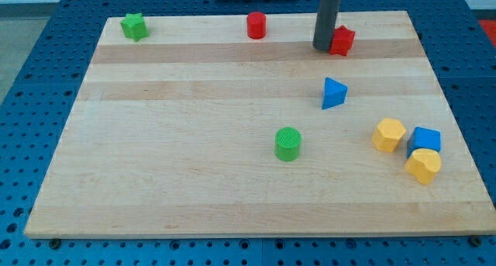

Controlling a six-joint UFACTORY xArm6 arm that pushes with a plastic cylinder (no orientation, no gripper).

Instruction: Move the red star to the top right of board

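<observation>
The red star (342, 40) lies near the view's top, right of the middle of the wooden board (194, 157). My tip (324, 47) stands right against the star's left side, touching it or nearly so. The dark rod rises from there straight out of the view's top and hides a little of the star's left edge.
A red cylinder (256, 25) and a green star (134, 25) sit along the top edge. A blue triangular block (334, 93) lies below the red star. A green cylinder (287, 144) is at mid-board. Two yellow blocks (388, 134) (423, 165) and a blue block (425, 139) cluster at the right.
</observation>
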